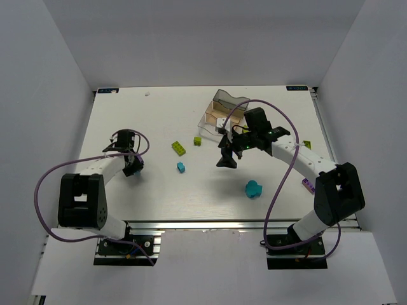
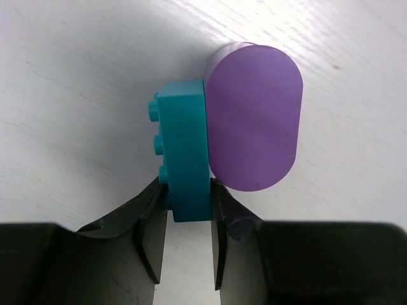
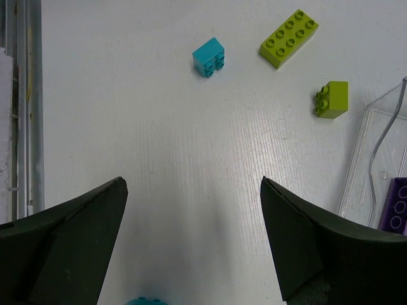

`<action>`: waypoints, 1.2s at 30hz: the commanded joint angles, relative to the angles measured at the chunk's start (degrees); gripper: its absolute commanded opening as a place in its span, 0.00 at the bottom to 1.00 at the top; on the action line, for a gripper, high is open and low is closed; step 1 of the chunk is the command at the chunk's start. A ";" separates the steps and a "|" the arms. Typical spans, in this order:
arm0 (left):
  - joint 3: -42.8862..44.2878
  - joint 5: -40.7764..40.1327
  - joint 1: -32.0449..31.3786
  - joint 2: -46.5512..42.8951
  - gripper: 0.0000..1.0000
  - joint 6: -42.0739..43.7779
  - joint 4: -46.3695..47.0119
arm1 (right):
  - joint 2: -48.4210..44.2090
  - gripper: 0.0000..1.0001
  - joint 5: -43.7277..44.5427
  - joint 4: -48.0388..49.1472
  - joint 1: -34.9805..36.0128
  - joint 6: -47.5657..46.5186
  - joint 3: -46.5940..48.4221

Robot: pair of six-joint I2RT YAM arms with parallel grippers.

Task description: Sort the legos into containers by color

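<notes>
In the left wrist view a cyan-blue lego (image 2: 184,152) is held in the gripper with a purple rounded lego (image 2: 254,114) against its right side. My left gripper (image 2: 187,190) is shut on the near end of the cyan-blue lego, one finger on each side. My right gripper (image 3: 191,184) hangs open over bare table with nothing between its fingers. Ahead of it lie a small cyan lego (image 3: 208,56), a long lime lego (image 3: 288,38) and a small lime lego (image 3: 332,99). The clear containers tray (image 1: 219,113) stands at the back, with a purple lego (image 3: 397,203) inside.
A larger cyan lego (image 1: 254,189) lies near the front, below the right gripper (image 1: 226,159). A lime lego (image 1: 307,144) and a purple lego (image 1: 308,185) lie by the right arm. The left gripper (image 1: 130,166) is at the table's left side. White walls enclose the table.
</notes>
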 commanded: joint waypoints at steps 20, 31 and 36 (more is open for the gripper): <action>-7.51 30.15 -17.57 -30.76 0.00 -9.69 13.97 | 10.06 0.83 -1.88 13.19 4.55 66.03 13.80; -4.43 23.90 -24.43 -25.23 0.00 -9.69 14.50 | 10.24 0.89 -1.28 14.35 7.10 70.79 13.89; -4.34 23.11 -25.49 -24.34 0.00 -9.69 15.11 | 10.67 0.89 1.44 12.94 7.99 70.97 14.24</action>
